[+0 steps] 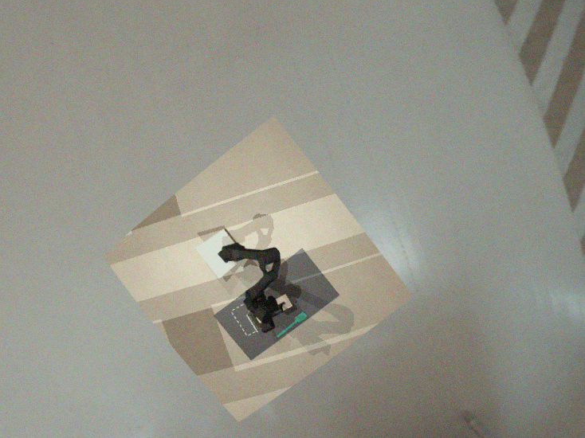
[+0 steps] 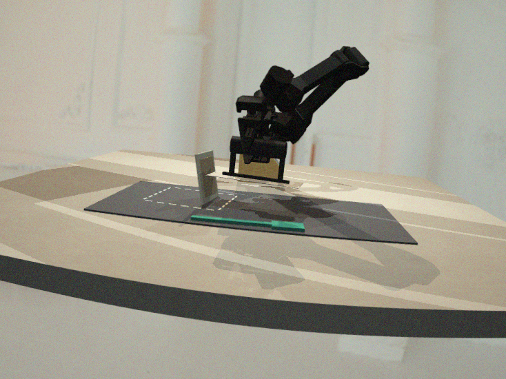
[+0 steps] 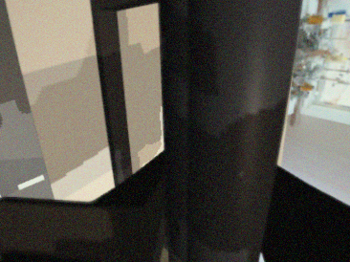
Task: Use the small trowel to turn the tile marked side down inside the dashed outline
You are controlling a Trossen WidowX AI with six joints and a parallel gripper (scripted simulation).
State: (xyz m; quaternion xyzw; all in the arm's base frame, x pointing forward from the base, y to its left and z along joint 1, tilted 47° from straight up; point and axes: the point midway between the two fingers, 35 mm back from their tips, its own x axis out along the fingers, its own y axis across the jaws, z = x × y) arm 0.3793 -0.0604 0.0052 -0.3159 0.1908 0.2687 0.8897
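My gripper point(image 2: 255, 155) point(image 1: 266, 314) is shut on the handle of the trowel, which has a thick black handle point(image 2: 276, 147) point(image 3: 220, 120) on two posts above a thin pale blade point(image 1: 284, 303). The trowel is raised above the mat and roughly level. The tile point(image 2: 207, 180) point(image 1: 252, 322) stands nearly upright on its edge, left of the gripper, inside the right part of the dashed outline point(image 2: 158, 193) point(image 1: 235, 319). The trowel's left end is at or close to the tile's upper part; contact is unclear. Shadow makes it unclear which side of the tile shows.
A green spatula-like tool point(image 2: 249, 221) point(image 1: 291, 324) lies along the mat's near edge. The dark mat point(image 2: 371, 224) point(image 1: 317, 282) lies on the wooden table point(image 2: 105, 235) point(image 1: 273, 154). An ochre block point(image 2: 259, 171) with a white top point(image 1: 209, 250) stands behind the gripper, near the arm's base.
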